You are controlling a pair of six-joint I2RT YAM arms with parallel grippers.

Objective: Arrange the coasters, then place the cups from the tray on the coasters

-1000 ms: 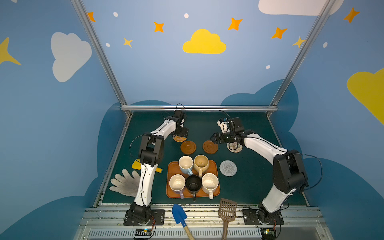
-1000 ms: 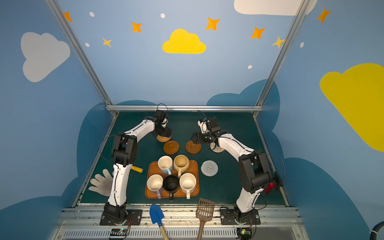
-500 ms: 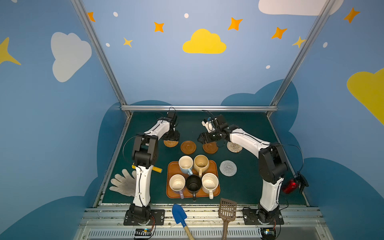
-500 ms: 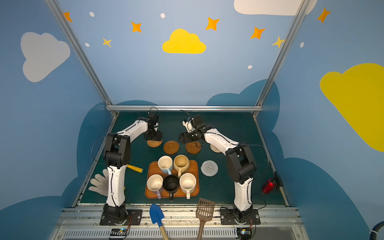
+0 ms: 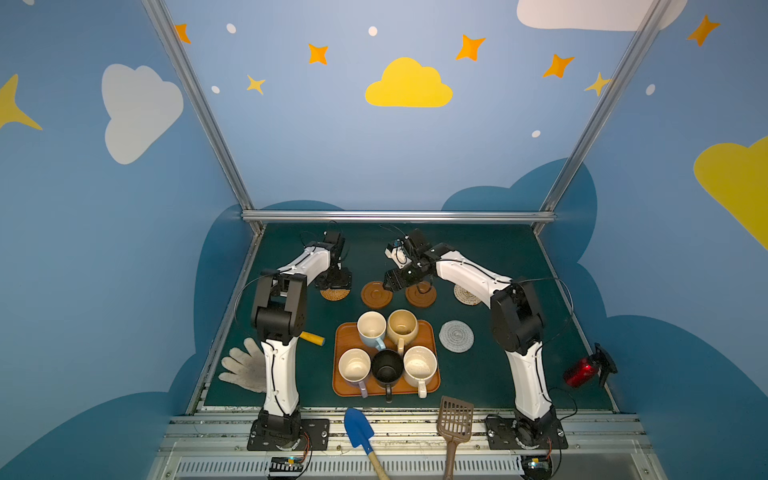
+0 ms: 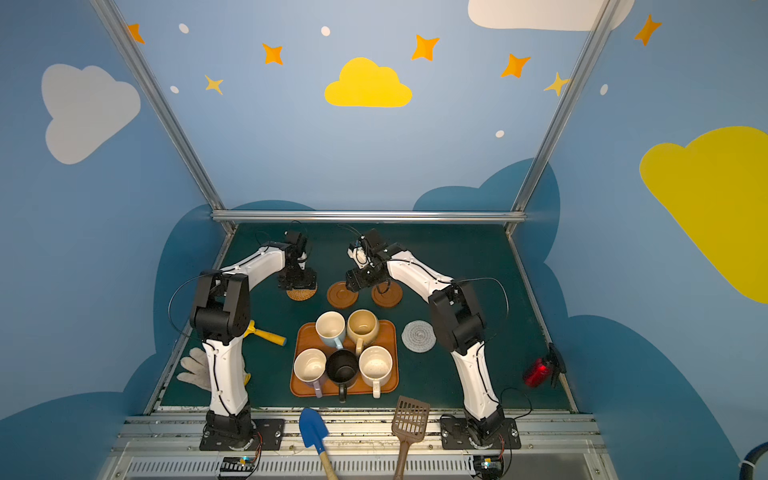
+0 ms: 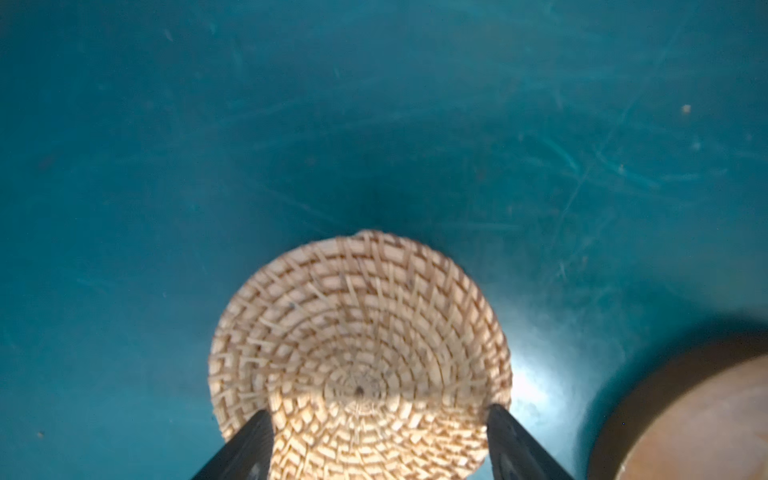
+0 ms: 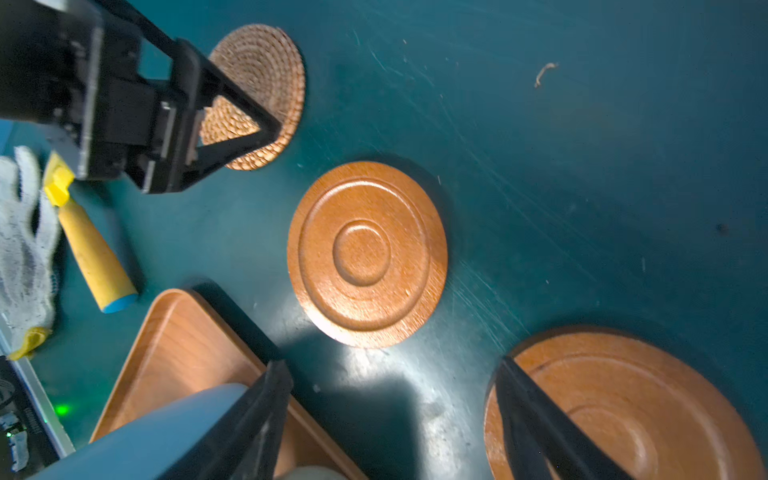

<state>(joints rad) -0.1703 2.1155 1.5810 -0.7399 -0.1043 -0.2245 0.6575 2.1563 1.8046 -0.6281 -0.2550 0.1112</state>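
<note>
**A:** What does the tray (image 5: 341,332) hold?

**B:** All five mugs, upright. The light blue mug (image 5: 371,326) and tan-yellow mug (image 5: 402,326) are on its 12 o'clock side. The lavender mug (image 5: 354,366), black mug (image 5: 386,365) and speckled mug (image 5: 419,365) are on its 6 o'clock side. The handles point roughly 5 to 6 o'clock.

**A:** And the coasters?

**B:** All flat on the surface (image 5: 478,382). Four form a line running 9 to 3, at the tray's 12 o'clock: woven coaster (image 5: 335,294), first wooden coaster (image 5: 376,295), second wooden coaster (image 5: 420,296) and rope coaster (image 5: 463,293). The grey-white coaster (image 5: 456,336) lies at the tray's 3 o'clock.

**A:** The fingers?

**B:** The left fingers (image 7: 249,449) stand apart, tips over opposite edges of the woven coaster. I cannot tell whether they press it. The right fingers (image 8: 536,415) are apart too, holding nothing. One tip is over the second wooden coaster's rim, the other over the tray's corner by the light blue mug.
</note>
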